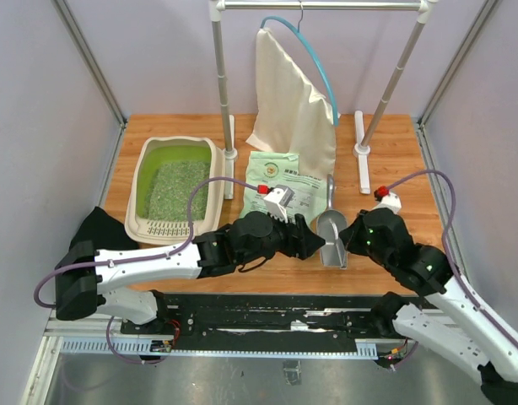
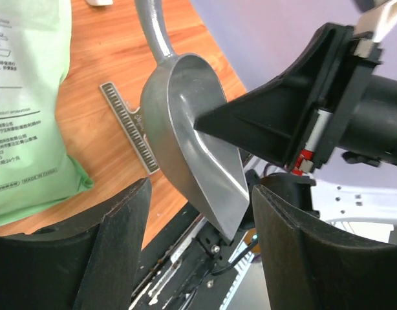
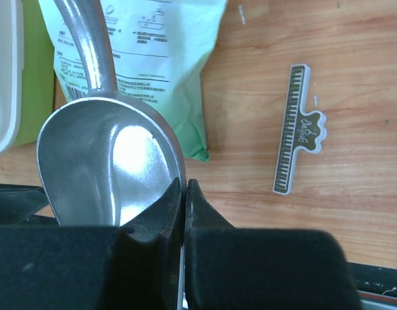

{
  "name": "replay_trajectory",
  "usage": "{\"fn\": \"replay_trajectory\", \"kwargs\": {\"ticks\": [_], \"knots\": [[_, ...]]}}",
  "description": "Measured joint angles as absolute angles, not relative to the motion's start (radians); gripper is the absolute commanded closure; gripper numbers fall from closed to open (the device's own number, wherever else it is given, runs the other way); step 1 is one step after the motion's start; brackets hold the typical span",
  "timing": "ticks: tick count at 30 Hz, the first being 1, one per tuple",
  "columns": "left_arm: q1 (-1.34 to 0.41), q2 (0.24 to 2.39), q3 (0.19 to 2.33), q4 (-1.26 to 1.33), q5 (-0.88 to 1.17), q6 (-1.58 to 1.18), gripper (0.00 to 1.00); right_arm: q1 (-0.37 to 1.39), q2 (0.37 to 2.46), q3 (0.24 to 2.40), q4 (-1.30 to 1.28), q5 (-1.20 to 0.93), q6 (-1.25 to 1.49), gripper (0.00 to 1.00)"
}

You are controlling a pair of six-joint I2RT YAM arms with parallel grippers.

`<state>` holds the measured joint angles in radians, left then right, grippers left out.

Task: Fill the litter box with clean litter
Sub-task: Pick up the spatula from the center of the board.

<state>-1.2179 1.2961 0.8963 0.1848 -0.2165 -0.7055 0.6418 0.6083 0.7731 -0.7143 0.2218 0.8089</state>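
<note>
right end effector [image 3: 184, 188] clamps scoop [image 3: 101, 165] rim — left end effector [image 2: 200, 194] gapes

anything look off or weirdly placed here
The right claw pinches the metal scoop by the thin rim of its bowl instead of the handle, which is an awkward hold. The scoop is empty.

The grey metal scoop [image 3: 108, 174] is smooth and mirror-glossy. The orange-brown wooden bench [image 3: 354, 77] shows fine grain. The pale green plastic bag [image 2: 24, 97] looks matt; the beige plastic litter box [image 1: 134, 202], smooth.
</note>
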Motion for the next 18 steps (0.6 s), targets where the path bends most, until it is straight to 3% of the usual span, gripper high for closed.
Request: {"fn": "replay_trajectory", "kwargs": {"ticks": [9, 14, 18], "knots": [[-1.227, 1.326, 0.952, 0.036, -0.285, -0.719, 0.5, 1.012, 0.782, 0.873, -0.714, 0.624, 0.844, 0.99], [-1.229, 1.332, 0.959, -0.02, -0.326, -0.726, 0.58, 1.065, 0.804, 0.876, -0.708, 0.715, 0.865, 0.99], [-1.233, 1.328, 0.959, -0.03, -0.355, -0.735, 0.57, 1.076, 0.789, 0.874, -0.691, 0.738, 0.863, 0.99]]}}
